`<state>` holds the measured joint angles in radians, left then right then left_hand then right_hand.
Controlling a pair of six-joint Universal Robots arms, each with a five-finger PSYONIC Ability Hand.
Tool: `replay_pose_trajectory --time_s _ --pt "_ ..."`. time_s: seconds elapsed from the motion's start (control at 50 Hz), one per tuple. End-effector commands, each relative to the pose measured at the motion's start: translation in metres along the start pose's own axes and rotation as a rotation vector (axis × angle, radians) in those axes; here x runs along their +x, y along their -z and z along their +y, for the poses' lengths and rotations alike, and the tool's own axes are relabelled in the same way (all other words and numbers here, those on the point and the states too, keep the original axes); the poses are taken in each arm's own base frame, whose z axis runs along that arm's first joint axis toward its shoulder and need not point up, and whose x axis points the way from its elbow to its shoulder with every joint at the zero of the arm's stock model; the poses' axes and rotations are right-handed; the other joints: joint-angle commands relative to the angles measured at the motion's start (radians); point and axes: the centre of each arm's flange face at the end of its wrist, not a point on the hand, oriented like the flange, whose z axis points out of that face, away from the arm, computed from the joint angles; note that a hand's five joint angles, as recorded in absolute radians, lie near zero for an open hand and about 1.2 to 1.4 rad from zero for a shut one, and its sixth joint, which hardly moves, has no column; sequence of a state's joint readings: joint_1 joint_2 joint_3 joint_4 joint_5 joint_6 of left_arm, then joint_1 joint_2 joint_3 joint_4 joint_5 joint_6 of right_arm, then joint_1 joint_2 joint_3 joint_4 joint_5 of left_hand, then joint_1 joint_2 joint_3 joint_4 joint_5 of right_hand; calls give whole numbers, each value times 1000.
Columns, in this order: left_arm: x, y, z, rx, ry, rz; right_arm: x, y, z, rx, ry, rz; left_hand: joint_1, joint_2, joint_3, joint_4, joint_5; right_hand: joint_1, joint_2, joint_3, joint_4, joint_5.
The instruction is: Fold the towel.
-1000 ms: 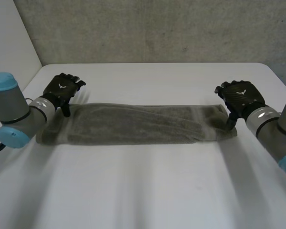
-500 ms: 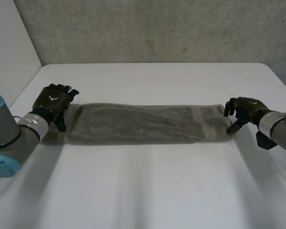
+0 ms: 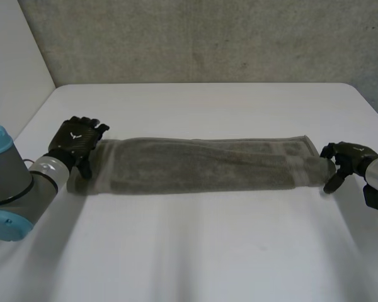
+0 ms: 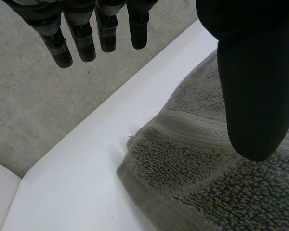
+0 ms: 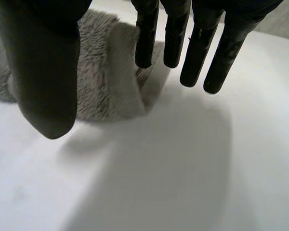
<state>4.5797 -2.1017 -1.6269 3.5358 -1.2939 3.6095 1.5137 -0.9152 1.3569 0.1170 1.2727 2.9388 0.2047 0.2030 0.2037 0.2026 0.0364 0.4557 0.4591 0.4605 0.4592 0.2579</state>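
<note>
A grey towel, folded into a long narrow strip, lies flat across the white table. My left hand rests at the strip's left end. In the left wrist view its fingers are straight over the table edge and its thumb hangs over the towel corner, gripping nothing. My right hand is just off the strip's right end. In the right wrist view its fingers are straight and apart from the thumb. The towel end lies beyond them, unpinched.
A grey wall rises behind the table's far edge, with a white panel at the far left. Bare table top stretches in front of the towel. The right hand is close to the table's right edge.
The towel strip has shifted to the right and stayed about the same length. My right hand has moved right and lower, off the towel's end. The left hand has shifted a little with the left end.
</note>
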Motion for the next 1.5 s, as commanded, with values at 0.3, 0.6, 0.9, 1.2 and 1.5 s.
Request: replay_pose_trajectory --time_s 0.3,0.6,0.9,1.2,1.5 --pt "16 5 2 -1 -2 58 0 8 1 55 17 10 35 37 36 37 29 266 263 261 263 289" --pt "32 16 -8 -6 -14 168 -1 20 -12 96 31 20 302 304 303 304 296 222 219 217 219 246" --pt "29 17 1 -70 -104 127 -2 18 -9 77 24 11 391 392 391 393 384 384 381 379 380 407" --pt "25 14 2 -75 -130 119 -1 15 -10 70 -44 -8 358 360 359 360 352 -74 -78 -79 -78 -51" --pt "27 22 6 -136 -249 156 -3 22 -19 95 -29 -9 352 354 353 354 346 234 230 229 230 257"
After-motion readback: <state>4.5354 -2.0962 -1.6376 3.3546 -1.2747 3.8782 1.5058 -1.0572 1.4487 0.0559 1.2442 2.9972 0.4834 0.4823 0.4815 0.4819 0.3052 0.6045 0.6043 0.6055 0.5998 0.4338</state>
